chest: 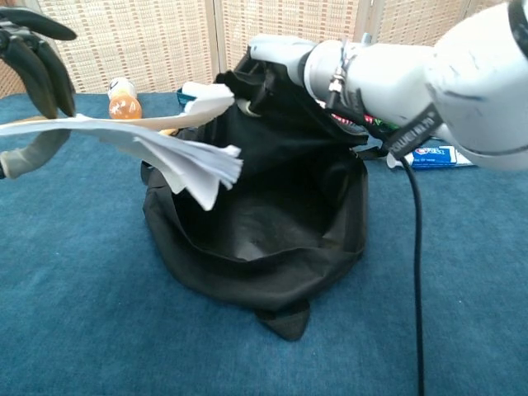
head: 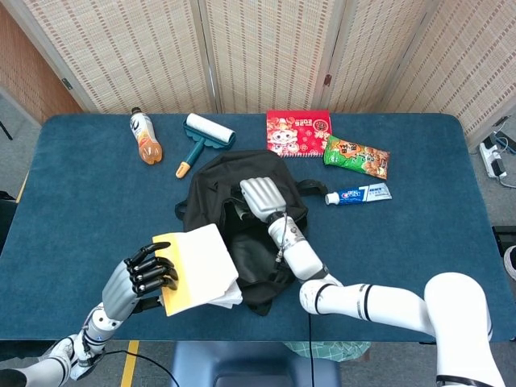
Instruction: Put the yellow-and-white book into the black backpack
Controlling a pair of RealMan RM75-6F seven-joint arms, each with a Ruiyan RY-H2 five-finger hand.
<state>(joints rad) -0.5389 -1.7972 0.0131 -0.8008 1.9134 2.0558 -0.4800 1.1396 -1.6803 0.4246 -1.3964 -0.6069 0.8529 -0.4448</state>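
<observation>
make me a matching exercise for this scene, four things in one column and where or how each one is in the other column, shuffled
Things:
1. book
2. black backpack
3. toothpaste tube
4. lint roller

Places or states:
A. lying between the orange drink bottle and the red packet
B. mouth held open by the right hand
C. held above the table by the left hand
D. lying just below the green snack bag

Pairs: 1-C, 2-B, 3-D, 4-A
</observation>
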